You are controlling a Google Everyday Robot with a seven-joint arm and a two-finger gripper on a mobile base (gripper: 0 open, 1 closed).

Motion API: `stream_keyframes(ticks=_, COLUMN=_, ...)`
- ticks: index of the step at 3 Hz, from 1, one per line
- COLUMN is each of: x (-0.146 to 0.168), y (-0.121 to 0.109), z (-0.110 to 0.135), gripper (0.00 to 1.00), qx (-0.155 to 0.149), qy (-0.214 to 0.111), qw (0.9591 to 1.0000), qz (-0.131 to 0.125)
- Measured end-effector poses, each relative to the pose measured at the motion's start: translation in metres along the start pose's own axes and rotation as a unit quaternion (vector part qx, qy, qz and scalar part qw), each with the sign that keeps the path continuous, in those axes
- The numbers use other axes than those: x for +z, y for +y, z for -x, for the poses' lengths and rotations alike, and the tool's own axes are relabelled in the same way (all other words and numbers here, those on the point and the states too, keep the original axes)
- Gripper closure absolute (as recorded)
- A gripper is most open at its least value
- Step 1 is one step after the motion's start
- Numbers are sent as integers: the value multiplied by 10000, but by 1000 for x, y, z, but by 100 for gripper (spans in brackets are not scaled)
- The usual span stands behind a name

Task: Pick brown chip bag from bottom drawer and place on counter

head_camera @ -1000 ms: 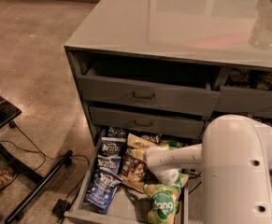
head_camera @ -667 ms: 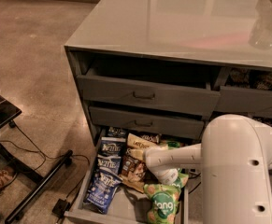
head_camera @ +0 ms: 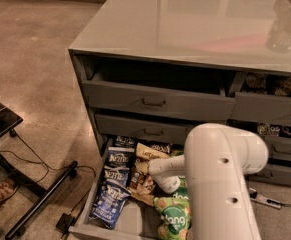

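In the one camera view, you had the cabinet (head_camera: 157,104) filling the upper half, and its glossy grey counter (head_camera: 185,19) carried only a clear, blurred object (head_camera: 285,31) near the cabinet's right edge. At the foot of the cabinet the bottom drawer (head_camera: 110,230) stood pulled out toward you, its front rim low in the view. Above it, the cabinet's top drawer (head_camera: 135,98) was slightly out and the middle drawer (head_camera: 145,131) sat closed. The brown chip bag (head_camera: 141,183) lay inside the bottom drawer, near the middle, with its cream top band pointing toward the back of the cabinet. Four dark blue bags (head_camera: 116,175) lay in a row along the drawer's left side, just beside the brown one, and green bags (head_camera: 172,216) were piled toward the drawer's front right. Your arm (head_camera: 220,184) rose large and white in front of the cabinet's lower right, and its forearm reached left into the drawer. The gripper (head_camera: 152,170) sat at the end of it, right over the brown chip bag and seemingly touching it; you could not tell whether it was open or closed, or whether it held the bag. On the floor left of the cabinet stood a dark stand (head_camera: 30,204) with cables (head_camera: 45,166) trailing from it.
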State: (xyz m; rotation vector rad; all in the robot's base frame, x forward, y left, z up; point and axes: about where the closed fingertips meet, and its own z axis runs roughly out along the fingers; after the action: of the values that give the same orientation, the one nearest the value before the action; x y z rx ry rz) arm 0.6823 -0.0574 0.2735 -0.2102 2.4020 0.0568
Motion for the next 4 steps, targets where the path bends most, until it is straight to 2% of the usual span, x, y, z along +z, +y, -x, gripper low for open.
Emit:
stream_keyframes(ticks=1, x=28, y=11, z=-12, gripper=0, qx=-126, qy=130, qw=9998, qz=12)
stream_keyframes(ticks=2, x=41, y=16, z=-21, gripper=0, qx=-186, qy=191, qw=9996, qz=34)
stream_keyframes(ticks=4, x=40, y=-16, z=-25, gripper=0, qx=264, qy=70, qw=9993, qz=-251)
